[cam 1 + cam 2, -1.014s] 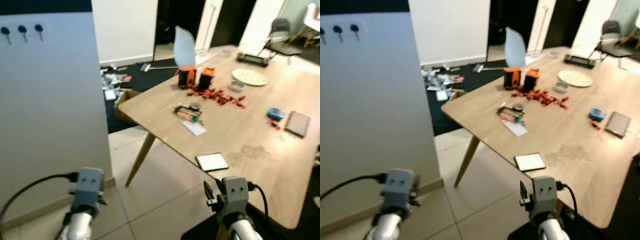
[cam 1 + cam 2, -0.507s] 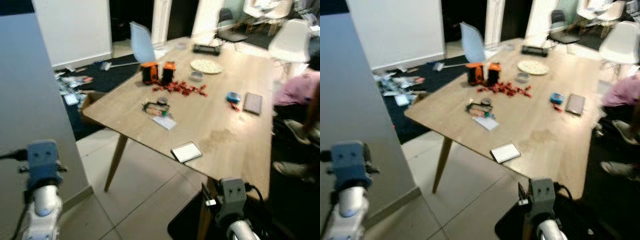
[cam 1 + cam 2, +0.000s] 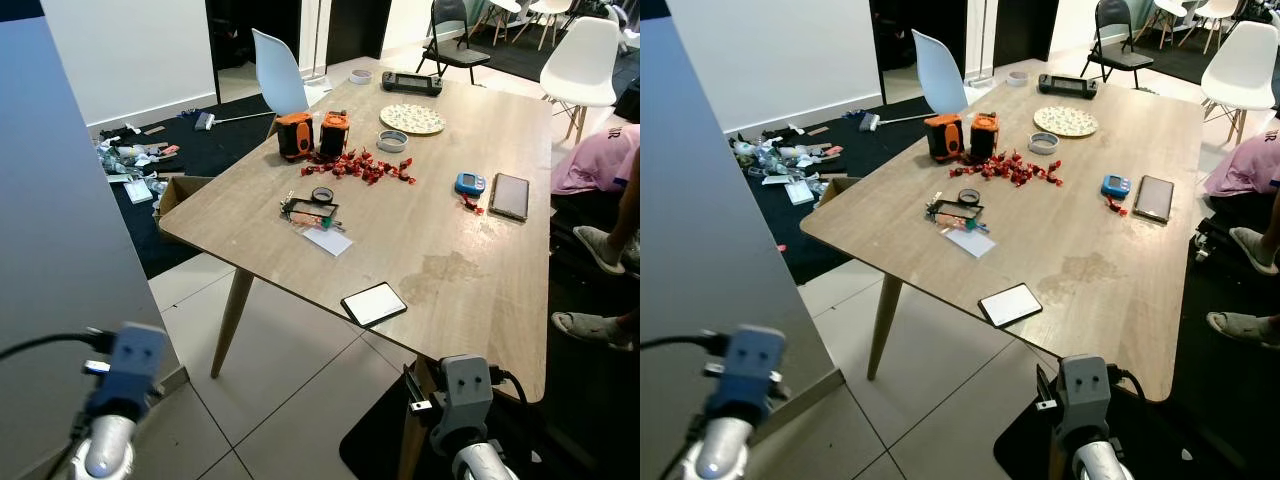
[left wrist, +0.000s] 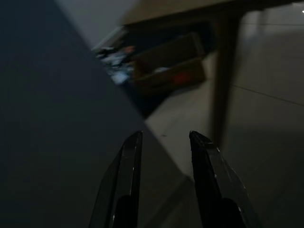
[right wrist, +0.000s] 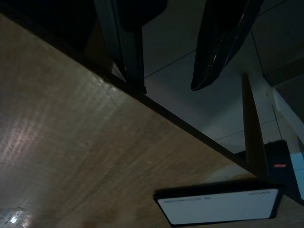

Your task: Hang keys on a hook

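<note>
A small bunch of keys [image 3: 308, 210] lies beside a black ring and a slip of white paper on the wooden table [image 3: 450, 270], toward its left side. Both arms hang low in front of me, well short of the keys. My left wrist [image 3: 125, 368] is beside the grey wall panel [image 3: 60, 220]; the left gripper [image 4: 166, 134] is open and empty above the floor tiles. My right wrist [image 3: 465, 388] sits at the table's near corner; the right gripper [image 5: 169, 89] is open and empty over the table edge, close to a white-screened phone [image 5: 218, 206].
On the table are the phone [image 3: 374, 303], two orange boxes [image 3: 312, 135], scattered red pieces [image 3: 365, 168], a plate [image 3: 412, 118], a blue gadget [image 3: 468, 183]. White chairs [image 3: 278, 85] stand behind. A person's feet [image 3: 600, 250] are at the right. A cardboard box [image 3: 175, 192] and clutter lie left of the table.
The whole view has swung right, so the wall panel with its three hooks slid off to the left and the table came to the centre. Both grippers stay low and empty.
</note>
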Motion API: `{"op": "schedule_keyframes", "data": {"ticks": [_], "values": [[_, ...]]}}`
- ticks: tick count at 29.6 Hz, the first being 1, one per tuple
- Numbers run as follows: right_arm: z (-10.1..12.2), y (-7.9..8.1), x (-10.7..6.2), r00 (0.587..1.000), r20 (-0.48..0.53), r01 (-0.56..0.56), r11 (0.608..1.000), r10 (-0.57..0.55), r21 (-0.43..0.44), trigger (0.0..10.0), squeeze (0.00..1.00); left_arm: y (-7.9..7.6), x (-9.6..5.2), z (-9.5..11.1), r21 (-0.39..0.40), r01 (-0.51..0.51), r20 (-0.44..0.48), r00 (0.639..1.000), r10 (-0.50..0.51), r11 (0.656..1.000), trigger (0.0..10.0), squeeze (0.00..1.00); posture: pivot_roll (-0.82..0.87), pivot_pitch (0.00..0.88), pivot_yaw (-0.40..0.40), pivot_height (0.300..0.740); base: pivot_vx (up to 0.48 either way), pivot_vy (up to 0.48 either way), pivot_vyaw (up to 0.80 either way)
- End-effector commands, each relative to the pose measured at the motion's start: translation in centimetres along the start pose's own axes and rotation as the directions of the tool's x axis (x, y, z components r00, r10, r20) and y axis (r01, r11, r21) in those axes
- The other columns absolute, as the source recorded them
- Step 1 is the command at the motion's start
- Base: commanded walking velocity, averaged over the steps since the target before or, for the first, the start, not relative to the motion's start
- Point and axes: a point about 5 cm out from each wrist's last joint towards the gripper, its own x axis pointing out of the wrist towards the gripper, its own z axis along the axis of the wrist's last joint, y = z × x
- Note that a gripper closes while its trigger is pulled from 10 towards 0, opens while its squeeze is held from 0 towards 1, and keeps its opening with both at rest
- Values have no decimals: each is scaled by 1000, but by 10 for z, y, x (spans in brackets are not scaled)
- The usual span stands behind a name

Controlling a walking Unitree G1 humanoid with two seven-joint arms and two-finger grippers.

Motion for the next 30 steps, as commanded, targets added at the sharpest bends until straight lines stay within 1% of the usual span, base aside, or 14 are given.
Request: {"op": "schedule_keyframes", "data": {"ticks": [1, 2, 3, 7, 8, 9, 16, 19, 24, 26, 27, 28, 29, 30], "values": [[2, -10, -3, 999, 13, 46, 999, -46, -3, 10000, 0, -8, -9, -6, 37, 103, -14, 995, -103, 994, 10000, 0, 92, 140, -32, 740, 0, 0, 0], [2, -11, -3, 999, 13, 47, 999, -47, -4, 10000, 0, -18, -15, -7, 19, 188, -22, 982, -188, 982, 10000, 0, 91, 140, -33, 740, 0, 0, 0], [2, -11, -3, 999, 13, 47, 999, -47, -4, 10000, 0, -18, -15, -7, 19, 188, -22, 982, -188, 982, 10000, 0, 91, 140, -33, 740, 0, 0, 0], [5, -16, -1, 998, 21, 60, 998, -60, -12, 10000, 0, -33, -24, -2, -11, 348, -12, 937, -348, 937, 10000, 0, 95, 141, -34, 740, 0, 0, 0], [5, -16, -1, 998, 21, 60, 998, -60, -12, 10000, 0, -33, -24, -2, -11, 348, -12, 937, -348, 937, 10000, 0, 95, 141, -34, 740, 0, 0, 0], [5, -23, -4, 996, 21, 85, 996, -84, -17, 10000, 0, -35, -25, 0, 15, 389, 1, 921, -389, 921, 10000, 0, 99, 142, -34, 740, 0, 0, 0], [7, -43, -20, 984, 39, 174, 984, -173, -36, 10000, 0, -34, -22, 0, 18, 378, 6, 926, -379, 925, 10000, 0, 85, 146, -26, 740, 0, 0, 0], [15, -53, -24, 970, 79, 234, 969, -228, -84, 10000, 0, -34, -21, 1, 11, 371, 8, 929, -371, 929, 10000, 0, 71, 148, -22, 740, 0, 0, 0], [12, -74, -34, 934, 63, 357, 926, -352, -125, 10000, 0, -32, -18, 2, 4, 365, 8, 931, -365, 931, 10000, 0, 63, 150, -23, 740, 0, 0, 0], [4, -87, -45, 900, 25, 433, 886, -435, -166, 10000, 0, -31, -17, 2, 1, 360, 9, 933, -360, 933, 10000, 0, 63, 150, -23, 740, 0, 0, 0], [4, -87, -45, 900, 25, 433, 886, -435, -166, 10000, 0, -31, -17, 2, 1, 360, 9, 933, -360, 933, 10000, 0, 63, 150, -23, 740, 0, 0, 0], [-5, -103, -56, 845, -33, 512, 826, -533, -235, 10000, 0, -31, -17, 3, -1, 359, 9, 933, -359, 933, 10000, 0, 60, 150, -23, 740, 0, 0, 0], [-12, -109, -61, 815, -71, 543, 801, -575, -253, 10000, 0, -31, -17, 3, -1, 360, 9, 933, -360, 933, 10000, 0, 60, 150, -23, 740, 0, 0, 0], [-12, -109, -61, 815, -71, 543, 801, -575, -253, 10000, 0, -31, -17, 3, -1, 360, 9, 933, -360, 933, 10000, 0, 60, 150, -23, 740, 0, 0, 0]]}}
